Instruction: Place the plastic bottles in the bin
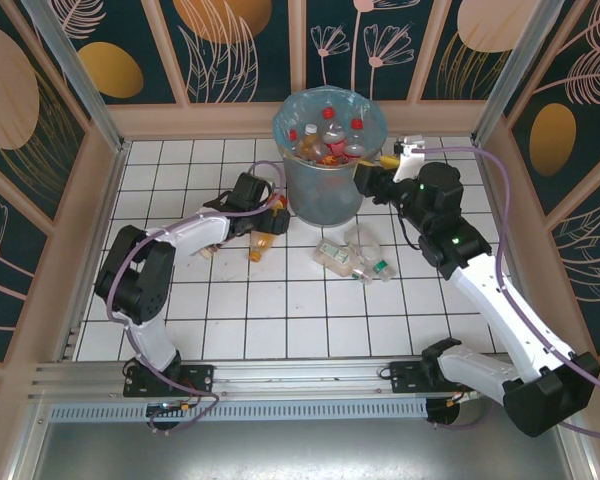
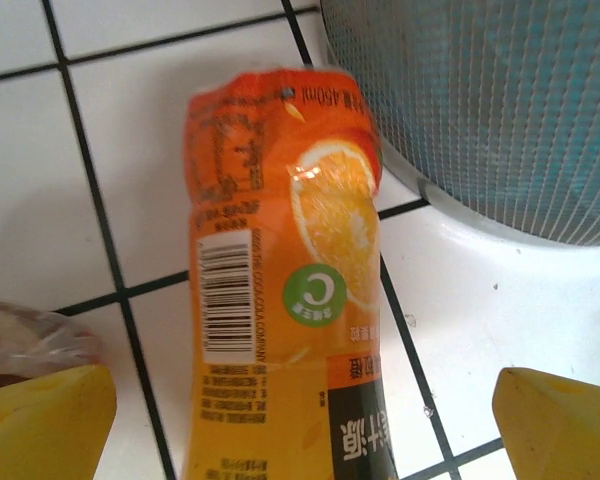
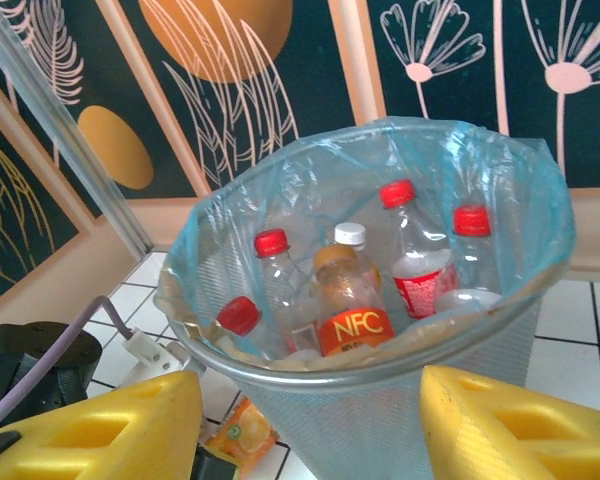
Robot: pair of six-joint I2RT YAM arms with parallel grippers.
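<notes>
Several small plastic bottles (image 3: 355,310) with red and white caps are already in the bin, Ana?

Yes, Tom. They stand and lean inside the round grey mesh bin (image 1: 325,195) lined with a translucent light-blue bag, at the far middle of the white tiled table (image 1: 280,310).

And on the tiles?

An orange-labelled plastic bottle (image 1: 263,243) lies on its side just beside the bin's foot, to its near left. Two clear plastic bottles (image 1: 338,256) lie close together in front of the bin, apart from its wall.

Where is the left gripper (image 1: 273,215)?

Low over the orange-labelled plastic bottle. Its wrist camera shows the yellow fingertips (image 2: 40,425) spread wide, one on either side of the bottle, with bare tile between each tip and the label. It grips nothing.

How near is the bin there?

The mesh wall curves in just past the bottle's far end; I cannot tell whether they touch.

And the right gripper (image 1: 388,160)?

Raised beside the bin's right rim. From its wrist camera the yellow fingers (image 3: 520,430) gape apart facing the bin, and nothing is held between them.
</notes>
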